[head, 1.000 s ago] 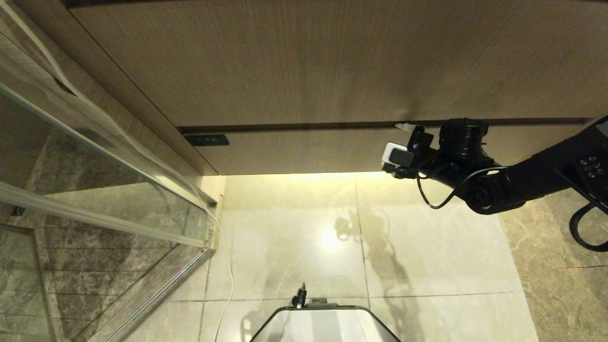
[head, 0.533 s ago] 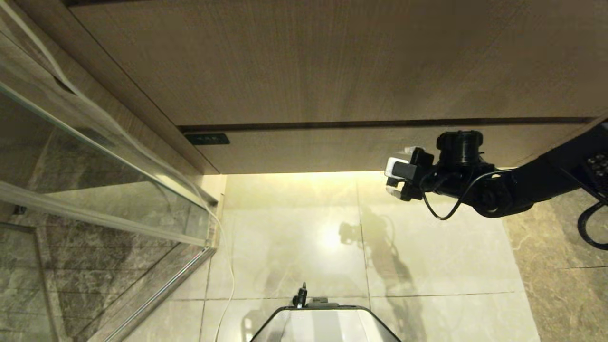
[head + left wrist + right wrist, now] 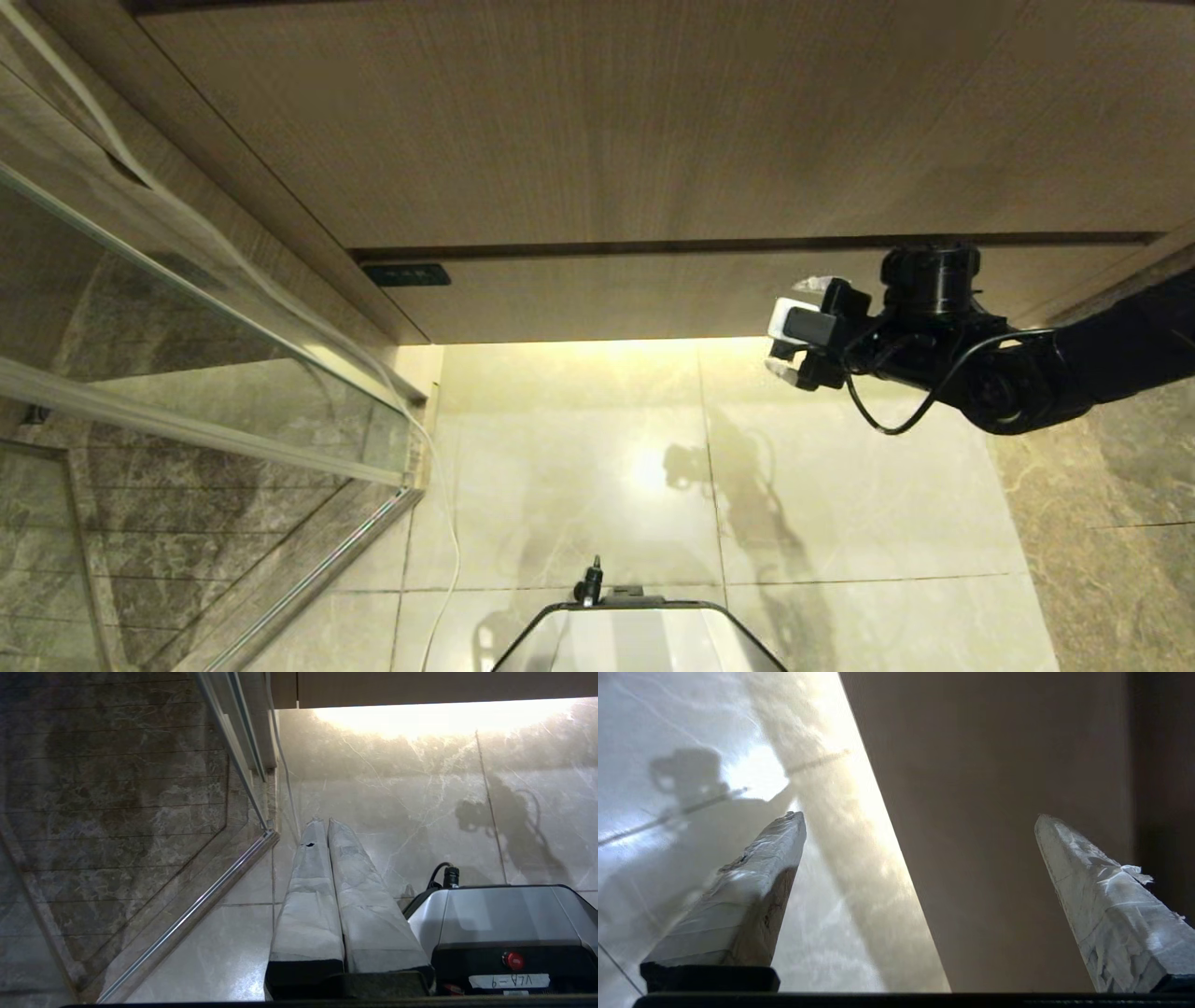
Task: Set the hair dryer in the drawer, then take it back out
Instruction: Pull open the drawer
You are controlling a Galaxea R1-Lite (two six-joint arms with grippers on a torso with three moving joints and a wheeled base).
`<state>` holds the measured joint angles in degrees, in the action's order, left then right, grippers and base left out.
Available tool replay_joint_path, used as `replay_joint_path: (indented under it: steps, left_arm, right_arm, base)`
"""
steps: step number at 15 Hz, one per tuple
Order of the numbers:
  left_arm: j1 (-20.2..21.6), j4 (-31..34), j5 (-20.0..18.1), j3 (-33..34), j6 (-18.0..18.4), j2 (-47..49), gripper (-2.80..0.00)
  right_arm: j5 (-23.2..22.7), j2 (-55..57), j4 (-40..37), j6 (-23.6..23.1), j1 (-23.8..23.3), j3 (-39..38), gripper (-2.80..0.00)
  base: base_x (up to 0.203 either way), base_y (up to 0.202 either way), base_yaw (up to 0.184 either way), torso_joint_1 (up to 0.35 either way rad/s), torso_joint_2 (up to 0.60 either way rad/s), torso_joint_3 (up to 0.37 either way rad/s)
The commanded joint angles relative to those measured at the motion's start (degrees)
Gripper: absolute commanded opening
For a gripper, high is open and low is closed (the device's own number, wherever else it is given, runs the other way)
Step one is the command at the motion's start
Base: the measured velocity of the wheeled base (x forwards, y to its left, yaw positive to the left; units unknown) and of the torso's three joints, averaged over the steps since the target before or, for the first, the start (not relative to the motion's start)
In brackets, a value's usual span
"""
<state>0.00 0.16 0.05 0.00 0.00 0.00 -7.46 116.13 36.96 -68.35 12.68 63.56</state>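
Right gripper (image 3: 801, 327), jaws spread wide and empty, hangs just in front of the closed drawer (image 3: 653, 297), whose rigid, smooth wood front likely needs a hold at its upper edge gap; hair dryer not visible; left gripper (image 3: 322, 826) parked closed over floor.

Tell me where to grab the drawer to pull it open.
Likely the drawer's top edge, by the dark groove above it: the front is flat, with no handle showing. Come straight at the front, where the open right gripper is.
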Motion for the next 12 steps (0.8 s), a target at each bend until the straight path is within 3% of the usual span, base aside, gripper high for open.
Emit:
replay_joint_path:
  steps: [1,4,12]
  left_arm:
    - [0.00,-0.06,0.04,0.00,0.00,0.00,-2.80]
    - [0.00,0.02,0.04,0.01,0.00,0.00,-2.80]
    - [0.00,-0.02,0.00,0.00,0.00,-0.07,-2.80]
  right_arm:
    - [-0.85,-3.23,0.66,-0.45,0.06,-2.75,0.00]
    - [-1.50,-2.56,1.17,-0.47,0.34,-2.34,0.00]
    - [-1.65,2.67,12.22,-0.36,1.21,1.32,0.00]
  base:
    - [0.000,0.000,0.000,0.000,0.00,0.000]
    - [0.000,0.000,0.000,0.000,0.00,0.000]
    - [0.000,0.000,0.000,0.000,0.00,0.000]
